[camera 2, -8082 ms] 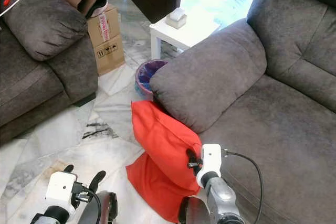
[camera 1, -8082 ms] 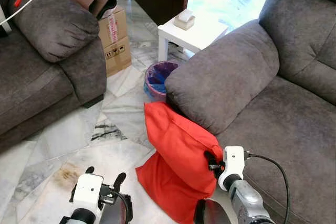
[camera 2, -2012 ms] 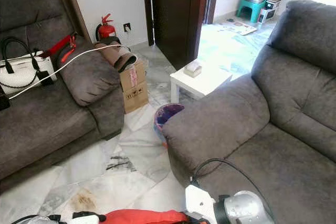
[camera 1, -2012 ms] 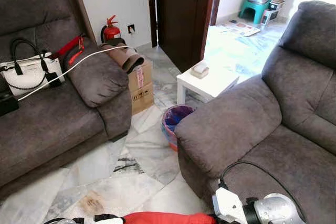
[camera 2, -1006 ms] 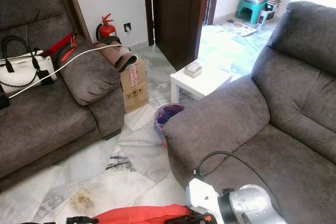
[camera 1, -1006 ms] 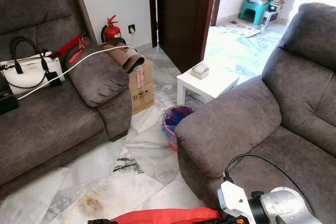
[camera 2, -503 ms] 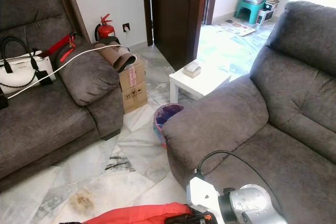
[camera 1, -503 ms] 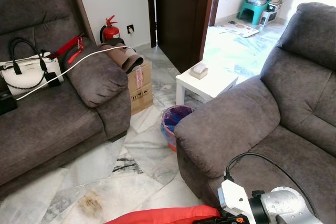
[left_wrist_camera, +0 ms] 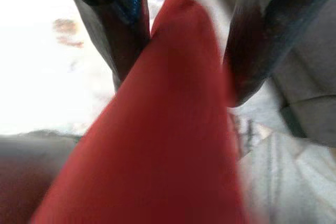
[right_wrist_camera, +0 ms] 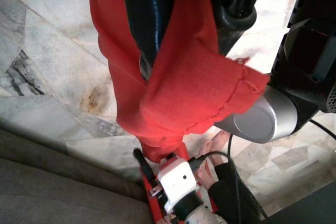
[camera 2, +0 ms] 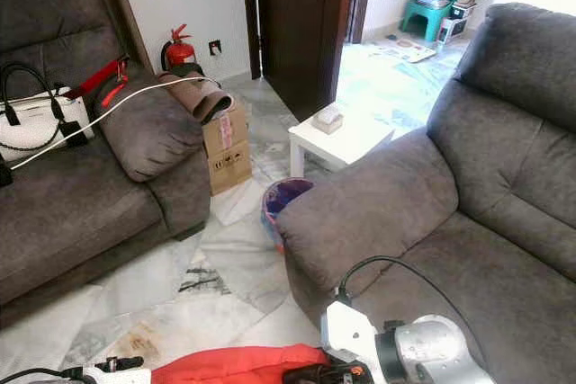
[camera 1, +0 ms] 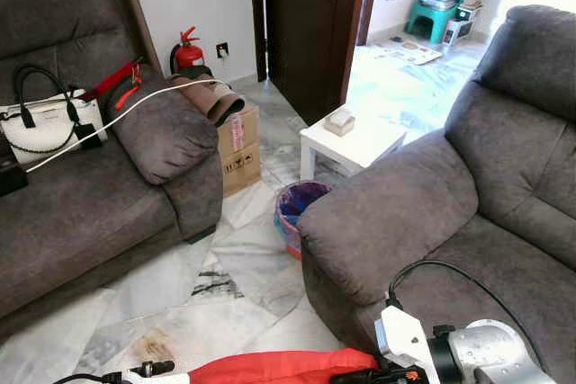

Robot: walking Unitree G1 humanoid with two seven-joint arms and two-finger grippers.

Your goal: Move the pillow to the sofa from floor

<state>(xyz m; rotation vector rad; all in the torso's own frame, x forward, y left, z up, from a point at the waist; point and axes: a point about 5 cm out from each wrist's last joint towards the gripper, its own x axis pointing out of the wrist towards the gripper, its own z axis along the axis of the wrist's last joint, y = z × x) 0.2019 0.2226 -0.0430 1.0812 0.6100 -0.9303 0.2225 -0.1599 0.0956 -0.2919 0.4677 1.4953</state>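
The red pillow (camera 1: pixel 281 366) hangs off the floor at the bottom edge of the eye views, between my two arms. In the left wrist view my left gripper (left_wrist_camera: pixel 184 51) is open around the red fabric, with one black finger (left_wrist_camera: pixel 113 24) on each side of the fold. My right gripper (right_wrist_camera: pixel 194 9) is shut on the pillow's other end (right_wrist_camera: pixel 173 87), beside the grey sofa's armrest (camera 1: pixel 387 213). The sofa seat (camera 1: pixel 486 258) lies to my right.
A second grey sofa (camera 1: pixel 90 204) with a white handbag (camera 1: pixel 40 119) stands on the left. Ahead are a purple bin (camera 1: pixel 301 200), a white side table (camera 1: pixel 351 137), a cardboard box (camera 1: pixel 238 146) and a fire extinguisher (camera 1: pixel 186 49). Marble floor (camera 1: pixel 225 285) runs between the sofas.
The pillow, earlier leaning on the floor against the sofa, is now lifted in my right gripper. Over the last second it rose slightly and my left wrist came into view.
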